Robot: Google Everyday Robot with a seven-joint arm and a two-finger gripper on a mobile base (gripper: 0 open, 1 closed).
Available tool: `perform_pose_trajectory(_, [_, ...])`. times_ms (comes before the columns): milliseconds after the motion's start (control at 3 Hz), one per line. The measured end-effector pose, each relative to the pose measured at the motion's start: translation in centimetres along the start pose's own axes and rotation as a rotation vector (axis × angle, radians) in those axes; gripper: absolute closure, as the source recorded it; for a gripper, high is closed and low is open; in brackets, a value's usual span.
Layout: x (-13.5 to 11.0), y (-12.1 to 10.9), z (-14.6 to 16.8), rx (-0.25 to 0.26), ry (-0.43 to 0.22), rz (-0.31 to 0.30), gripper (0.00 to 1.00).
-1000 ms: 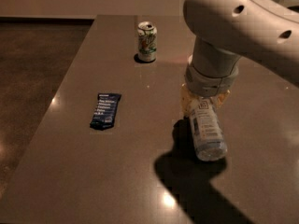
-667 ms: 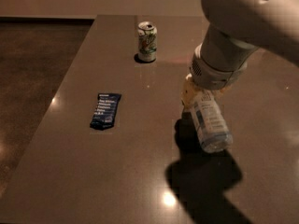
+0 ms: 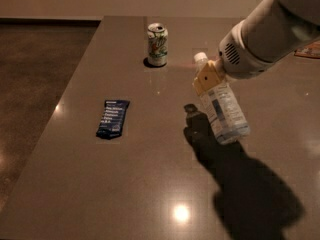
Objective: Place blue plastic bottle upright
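No legible txt anywhere. Hand [image 3: 207,77], upper right over table [image 3: 150,184], grips blue plastic bottle [image 3: 226,113]; its label print is unreadable, same w/ soda can [image 3: 157,44] & snack wrapper [image 3: 113,118] left of hand.

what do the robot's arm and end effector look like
The arm is a thick, rounded off-white shell with a small patch of dark vent slots near its wrist. The end effector, right of centre at the neck of the bottle, shows a blocky pale-yellow finger with one small dark dot. No cables show.
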State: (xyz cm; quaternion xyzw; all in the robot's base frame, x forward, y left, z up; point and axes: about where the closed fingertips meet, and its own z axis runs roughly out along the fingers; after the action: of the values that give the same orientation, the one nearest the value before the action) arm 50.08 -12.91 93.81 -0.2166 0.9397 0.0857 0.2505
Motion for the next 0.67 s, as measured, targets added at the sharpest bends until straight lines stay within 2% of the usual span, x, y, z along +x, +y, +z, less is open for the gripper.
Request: perform_pose_trajectory(667, [-2.4, -0.4, -3.1, -0.135, -0.255, -0.102, 1.0])
